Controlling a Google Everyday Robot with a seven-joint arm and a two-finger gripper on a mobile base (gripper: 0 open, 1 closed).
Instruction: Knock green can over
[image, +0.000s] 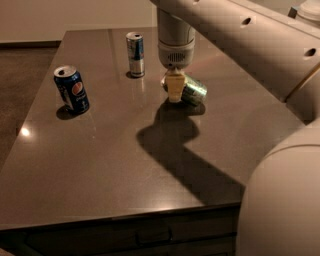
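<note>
I see three cans on or just above the desk (100, 165), which has a dark and shiny top. The green can (194, 91) is over the far middle part of the desk. It is not upright; it is tilted in the air just above the desk, with its length going to the right of the pincer (174, 88). The pincer comes straight down from the pale arm (225, 30) and its light yellow tip is across the green can, whose left end shows past it. I cannot tell if the pincer is open or closed.

The slim silver-and-blue can (135, 54) stands upright just beyond and to the left of the pincer, apart from it. The dark blue Pepsi can (72, 90) stands upright near the left edge, well apart from the other two. Its top shows a dark opening, but what is inside I cannot see.

The arm throws a wide shadow (180, 145) on the desk in front of the green can. The robot's pale body (280, 200) fills the lower right corner and covers that part of the desk.
</note>
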